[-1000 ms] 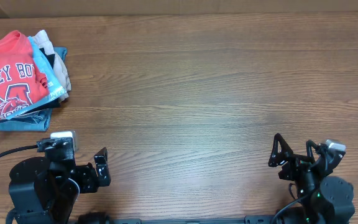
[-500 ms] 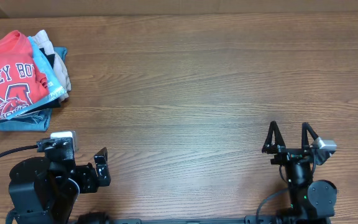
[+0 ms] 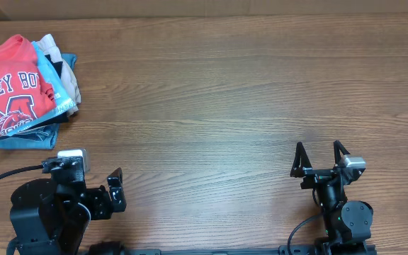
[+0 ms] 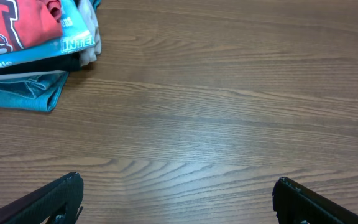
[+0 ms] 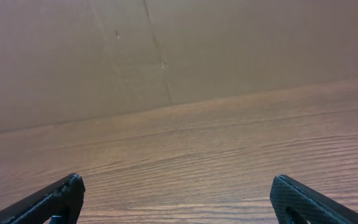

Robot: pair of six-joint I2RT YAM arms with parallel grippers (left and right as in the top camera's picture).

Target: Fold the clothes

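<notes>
The clothes, a coral-red T-shirt (image 3: 9,92) with navy-and-white lettering, lie folded on top of a stack at the table's far left. The left wrist view catches the shirt's corner (image 4: 17,22) at its top left. My left gripper (image 3: 117,190) sits near the front left edge, well short of the stack, and is open (image 4: 178,183) over bare wood. Open as well, my right gripper (image 3: 319,152) stands at the front right, fingers pointing away from the front edge. Nothing lies between its fingers (image 5: 176,180).
Under the red shirt lie a light blue T-shirt (image 3: 57,91), beige and black garments (image 3: 61,62) and a denim-blue one (image 4: 23,96). A brown cardboard wall (image 5: 166,50) closes off the table's far edge. The wooden table (image 3: 211,106) stretches between the arms.
The right arm has swung left and straightened, so its open gripper now points straight up the table. The left arm and the stack have not moved.
</notes>
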